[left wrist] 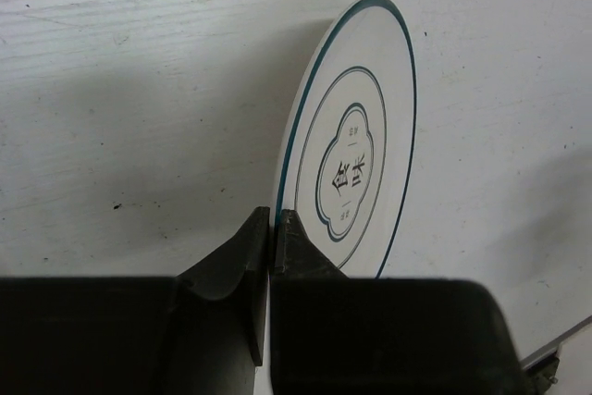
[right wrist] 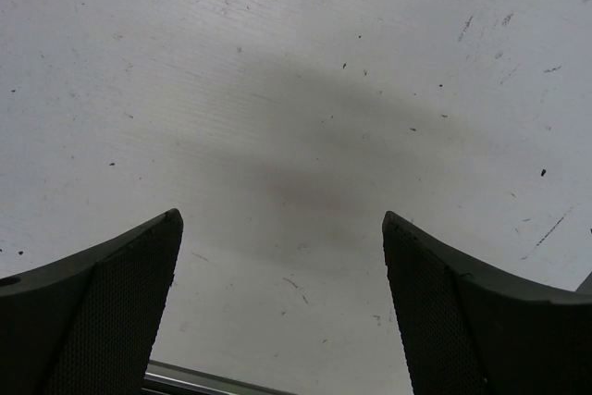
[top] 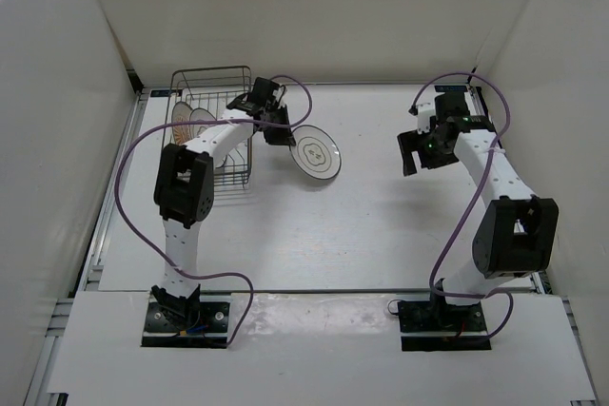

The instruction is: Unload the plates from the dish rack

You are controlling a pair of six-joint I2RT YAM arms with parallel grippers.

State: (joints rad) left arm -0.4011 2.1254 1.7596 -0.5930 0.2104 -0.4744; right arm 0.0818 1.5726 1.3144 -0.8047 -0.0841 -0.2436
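**A:** White plate [top: 318,154] with dark rings, pinched at its rim by left gripper [top: 285,136]. Clamped right down on the edge.

**B:** Same from the wrist: fingers [left wrist: 294,240] pressed to either side of the rim. Plate [left wrist: 356,164] sticking out ahead of left gripper [left wrist: 273,221], nearly edge-on, with rings and centre emblem facing right.

**A:** Touching the table [top: 381,235]?

**B:** Cannot tell. Held tilted, out past the fingertips, on the side away from the dish rack [top: 211,71].

**A:** Rack just behind that gripper's wrist, then. Two other plates [top: 190,117] standing upright inside, among the prongs.

**B:** And right gripper [top: 411,153]?

**A:** Well apart from plate and rack alike. Fingers [right wrist: 111,302] spread wide, gripping nothing, with only bare table beneath.
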